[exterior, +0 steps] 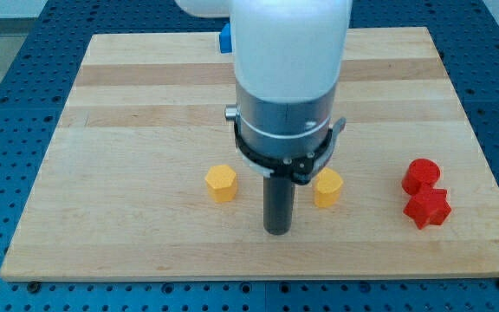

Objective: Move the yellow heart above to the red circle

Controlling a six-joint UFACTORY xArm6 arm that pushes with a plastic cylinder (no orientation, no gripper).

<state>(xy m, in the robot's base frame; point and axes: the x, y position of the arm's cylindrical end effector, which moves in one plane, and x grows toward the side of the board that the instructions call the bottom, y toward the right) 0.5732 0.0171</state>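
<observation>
The board [145, 95] looks like pale wood, made of long strips glued side by side, with a smooth matt finish and a soft grain. Around it the table [7, 78] is blue, with regular rows of small holes, and looks like painted metal. My tip [275, 230] is the end of a dark rod with a dull, slightly satin surface. Above it sits a grey metal ring [284, 113], a little shiny, under a white cover [288, 39] of smooth glossy plastic. The yellow blocks [220, 183] [327, 187], the red circle [421, 176], the red star [428, 208] and the blue block [225, 38] all look like matt, smooth plastic.
</observation>
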